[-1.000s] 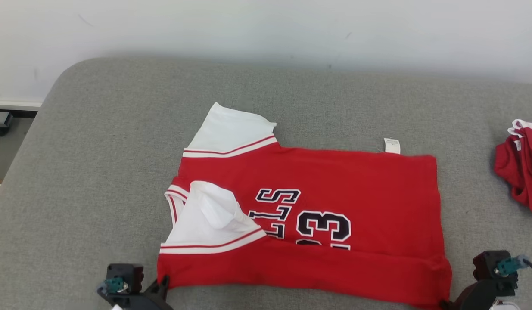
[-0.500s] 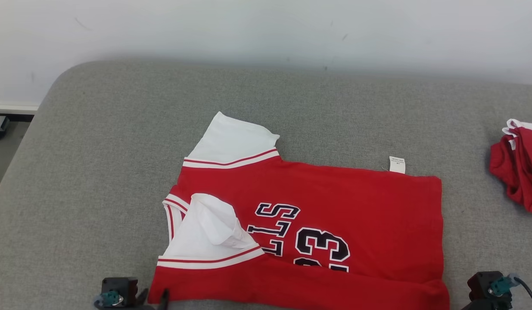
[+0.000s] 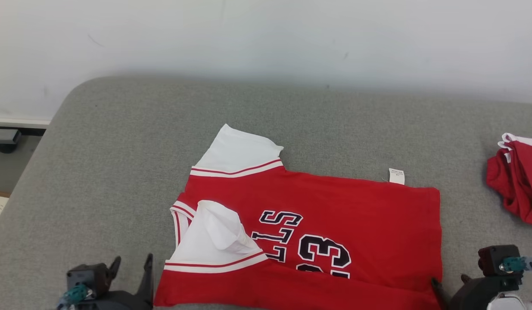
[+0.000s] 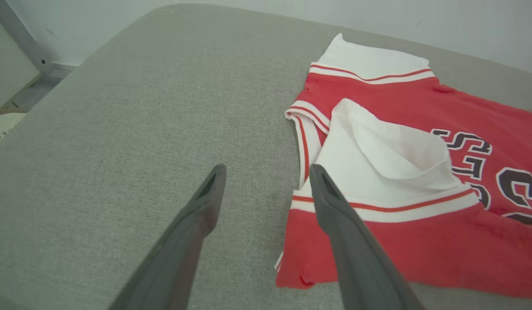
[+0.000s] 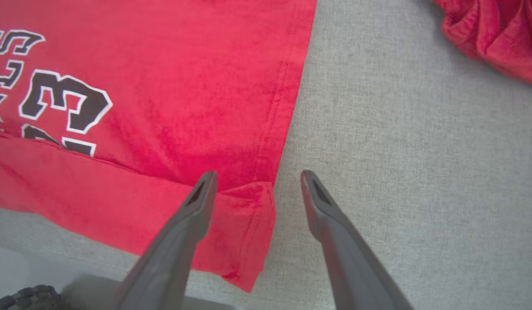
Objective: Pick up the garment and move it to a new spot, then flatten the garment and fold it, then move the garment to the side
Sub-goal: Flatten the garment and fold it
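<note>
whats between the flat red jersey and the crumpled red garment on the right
Bare grey cushion separates the jersey from the crumpled garment; head and right wrist views show it.

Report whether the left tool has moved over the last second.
Yes. The left tool has let go and shifted left, off the near left corner of the red jersey; its jaws now stand open beside that corner.

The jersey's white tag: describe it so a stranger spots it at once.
On the grey padded surface lies a flat red jersey numbered 23. At its far edge, near the right corner, a white tag pokes out. Unlike the white sleeves, it is tiny, rectangular and unstriped.
</note>
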`<state>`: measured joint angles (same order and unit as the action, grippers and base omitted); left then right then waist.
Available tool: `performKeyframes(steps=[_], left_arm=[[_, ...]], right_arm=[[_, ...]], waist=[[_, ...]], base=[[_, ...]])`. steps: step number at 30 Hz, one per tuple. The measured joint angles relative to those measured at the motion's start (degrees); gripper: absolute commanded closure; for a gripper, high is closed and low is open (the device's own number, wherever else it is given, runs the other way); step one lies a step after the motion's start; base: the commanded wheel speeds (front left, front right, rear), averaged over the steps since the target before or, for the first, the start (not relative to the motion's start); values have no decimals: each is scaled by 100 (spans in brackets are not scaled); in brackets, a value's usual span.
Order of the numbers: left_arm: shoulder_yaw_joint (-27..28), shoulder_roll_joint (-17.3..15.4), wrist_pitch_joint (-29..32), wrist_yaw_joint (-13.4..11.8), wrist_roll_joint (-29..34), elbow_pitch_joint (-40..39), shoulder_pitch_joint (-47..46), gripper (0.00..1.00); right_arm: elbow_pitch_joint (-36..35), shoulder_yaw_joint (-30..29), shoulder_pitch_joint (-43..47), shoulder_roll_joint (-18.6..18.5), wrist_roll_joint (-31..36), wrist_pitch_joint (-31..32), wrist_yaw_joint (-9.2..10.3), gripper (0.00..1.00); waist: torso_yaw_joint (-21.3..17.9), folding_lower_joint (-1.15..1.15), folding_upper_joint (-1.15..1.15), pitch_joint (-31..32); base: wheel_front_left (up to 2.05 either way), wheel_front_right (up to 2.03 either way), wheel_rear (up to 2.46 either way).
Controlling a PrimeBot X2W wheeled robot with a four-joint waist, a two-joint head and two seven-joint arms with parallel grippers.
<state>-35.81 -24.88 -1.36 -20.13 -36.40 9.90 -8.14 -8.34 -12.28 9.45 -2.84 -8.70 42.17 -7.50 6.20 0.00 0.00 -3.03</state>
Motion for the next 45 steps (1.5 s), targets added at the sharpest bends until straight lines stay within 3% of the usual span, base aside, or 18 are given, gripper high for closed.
performKeyframes(steps=[6,10,12,25,33,45], left_arm=[[137,-38,-589,60,88,-80,-49,0],[190,-3,-1109,417,168,-143,-197,0],[254,58,-1236,479,198,-143,-280,0],[531,517,-1358,1311,-30,198,-287,0],[179,433,-1323,1302,354,648,-268,0],[115,498,-1330,1184,390,1037,-200,0]], right_arm=[[62,259,-263,-3,159,-907,0,0],[403,411,-527,1,166,-1617,-4,0],[600,436,-648,5,103,-2035,-4,0],[2107,984,-1257,5,-738,-4613,0,0],[2892,939,-1441,4,-762,-5399,0,0],[3520,564,-1615,3,-326,-5629,0,0]], waist=[[46,0,0,140],[67,0,0,233],[86,0,0,283],[103,1,0,591],[-60,1,0,743],[-207,1,0,789]], base=[[0,0,0],[0,0,0],[0,0,0],[0,0,0],[0,0,0],[0,0,0]])
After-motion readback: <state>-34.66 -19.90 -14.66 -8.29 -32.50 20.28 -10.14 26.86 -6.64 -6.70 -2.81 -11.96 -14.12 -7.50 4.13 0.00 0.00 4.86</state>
